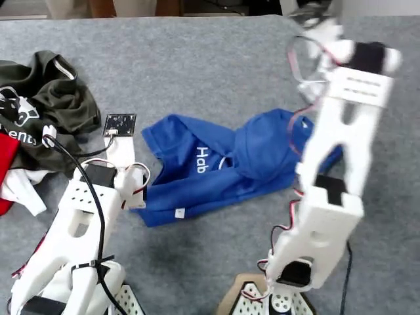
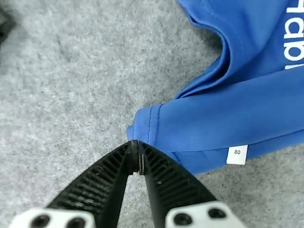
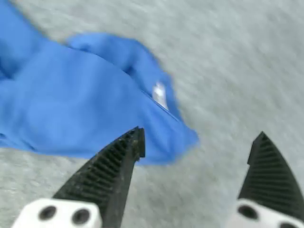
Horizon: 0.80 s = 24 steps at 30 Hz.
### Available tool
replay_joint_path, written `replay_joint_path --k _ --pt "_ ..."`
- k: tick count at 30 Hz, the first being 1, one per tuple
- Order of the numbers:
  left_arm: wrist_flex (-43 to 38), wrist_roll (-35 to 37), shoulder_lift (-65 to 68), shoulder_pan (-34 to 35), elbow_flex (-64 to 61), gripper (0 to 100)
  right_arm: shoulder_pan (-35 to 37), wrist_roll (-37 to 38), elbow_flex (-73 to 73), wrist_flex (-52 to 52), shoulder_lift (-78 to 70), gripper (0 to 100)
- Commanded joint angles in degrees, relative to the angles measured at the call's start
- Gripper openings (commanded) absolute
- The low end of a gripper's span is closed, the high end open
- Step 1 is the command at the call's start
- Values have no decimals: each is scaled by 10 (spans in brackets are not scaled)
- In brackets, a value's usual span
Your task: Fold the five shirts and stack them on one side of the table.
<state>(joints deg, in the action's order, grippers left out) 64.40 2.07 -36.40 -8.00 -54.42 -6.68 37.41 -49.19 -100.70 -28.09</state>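
A blue shirt (image 1: 223,164) with white print lies crumpled in the middle of the grey table (image 1: 197,59). My left gripper (image 2: 135,142) is low at the shirt's near left corner (image 2: 142,126), shut, with its tips pinching the hem there. A small white size tag (image 2: 237,153) shows on the hem beside it. In the high view the left arm (image 1: 79,223) comes in from the front left. My right gripper (image 3: 199,134) hangs open above the other end of the blue shirt (image 3: 85,109), nothing between its fingers. The raised right arm (image 1: 335,164) hides part of the shirt's right side.
A heap of other shirts lies at the left edge: a dark green one (image 1: 46,105) on top, a red one (image 1: 5,164) and a white one (image 1: 23,187) beneath. Bare grey table stretches along the back and to the right.
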Motion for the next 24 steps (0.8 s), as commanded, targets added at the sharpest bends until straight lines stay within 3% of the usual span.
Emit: replay_joint_path --k 1,11,18,24 --pt "-1 -3 -7 0 -1 18 56 -10 -29 -11 -42 340" --pt "-15 -36 -7 1 -42 18 89 -8 -113 11 -251 327" --pt "-14 -36 -7 1 -42 18 28 -5 -197 6 -364 129" --pt "-15 -36 -7 1 -42 18 -24 6 -245 -12 -384 37"
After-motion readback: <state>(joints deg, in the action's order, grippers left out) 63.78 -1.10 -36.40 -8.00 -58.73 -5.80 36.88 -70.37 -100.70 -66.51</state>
